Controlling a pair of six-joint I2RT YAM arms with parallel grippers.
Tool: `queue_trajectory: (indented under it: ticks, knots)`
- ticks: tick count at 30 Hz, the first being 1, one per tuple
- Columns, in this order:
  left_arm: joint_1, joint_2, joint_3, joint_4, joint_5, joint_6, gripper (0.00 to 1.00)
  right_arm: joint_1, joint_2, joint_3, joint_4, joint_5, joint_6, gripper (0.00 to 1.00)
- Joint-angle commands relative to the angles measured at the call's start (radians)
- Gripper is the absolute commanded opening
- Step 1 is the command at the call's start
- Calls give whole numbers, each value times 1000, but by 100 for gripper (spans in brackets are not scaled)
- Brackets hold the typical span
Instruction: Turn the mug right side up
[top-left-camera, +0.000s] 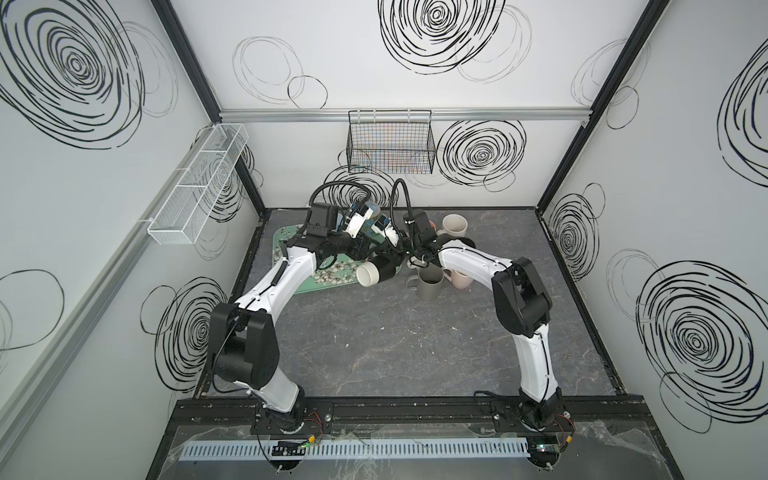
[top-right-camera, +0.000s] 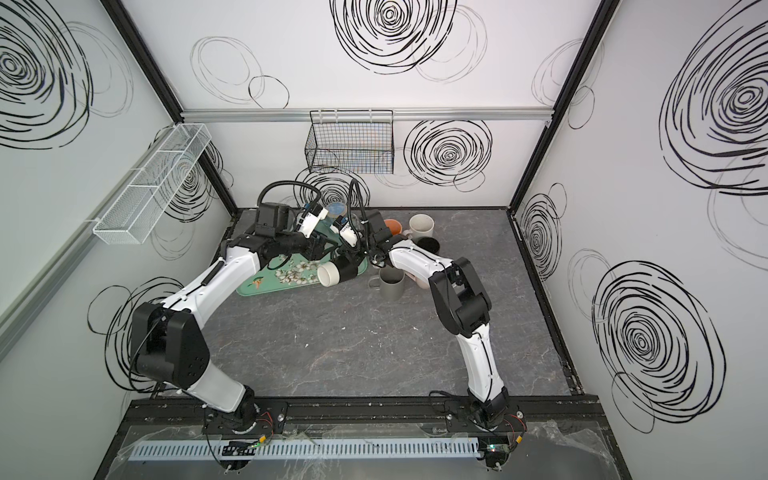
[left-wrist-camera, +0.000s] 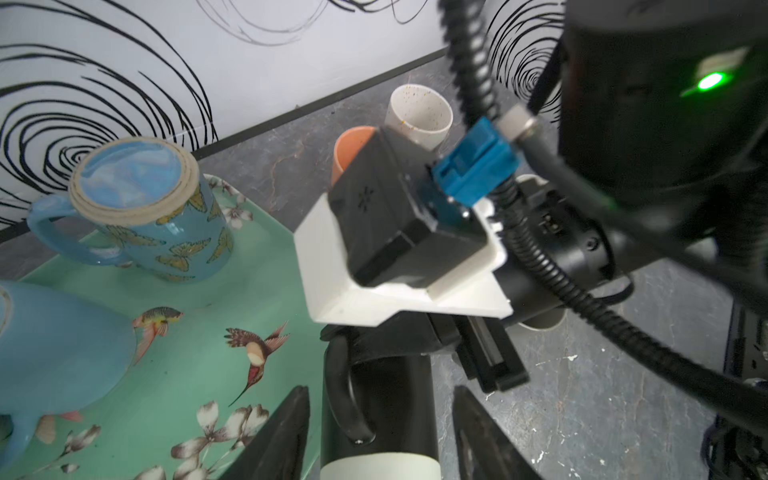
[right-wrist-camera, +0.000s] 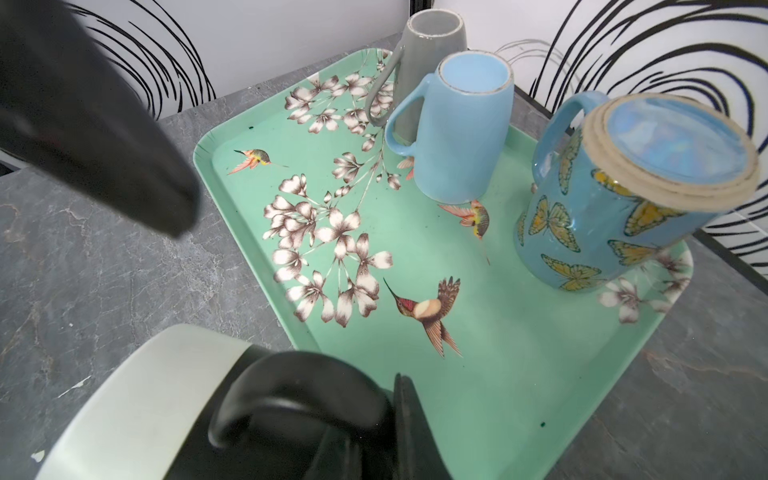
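Black outside and white at the mouth, the mug (top-left-camera: 376, 272) lies on its side in the air over the near corner of the green tray (top-left-camera: 282, 245), mouth aimed at the front of the worktop (top-left-camera: 374, 353). The right claw (right-wrist-camera: 365, 399) is clamped on the mug, seemingly at the handle. The left claw (left-wrist-camera: 380, 392) stands apart around the body, with a gap showing on at least one side.

This looks like a handover between the arms, with the left one about to take the mug over. To do it well, the left claw should close on the mug before the right one lets go. The left wrist should then roll until the white mouth faces up. After that the mug should come down flat on bare worktop, clear of the grey mug (top-left-camera: 430, 284) standing just beside.

Both top views give the layout, with upright mugs grouped on the worktop to the right of the tray, but the arms partly hide both claws there. The left wrist view alone shows the gap between its fingers (left-wrist-camera: 478, 432) and the mug, plus the speckled cream mug (left-wrist-camera: 419, 112) and orange mug (left-wrist-camera: 353, 145) behind. The right wrist view alone shows the tray's other load: a butterfly mug (right-wrist-camera: 602, 232), a pale blue mug (right-wrist-camera: 453, 137) and another grey one (right-wrist-camera: 424, 45), all upside down.
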Motion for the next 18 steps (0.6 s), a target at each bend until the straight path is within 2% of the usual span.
queue_trajectory:
  ticks: [1, 9, 12, 15, 18]
  knots:
    - [-8, -5, -42, 88, -37, -12, 59, 11, -124, -2, 73, -9, 73, 0]
    - [0, -13, -106, 144, -66, -40, 59, 14, -174, -60, 105, -27, 112, 0]
    - [0, -4, -99, 132, -76, -34, 56, 16, -186, -72, 107, -32, 112, 0]
    - [1, 1, -92, 127, -79, -30, 49, 20, -197, -81, 116, -50, 111, 0]
    - [-2, 13, -76, 109, -72, -20, 36, 29, -205, -91, 120, -55, 100, 0]
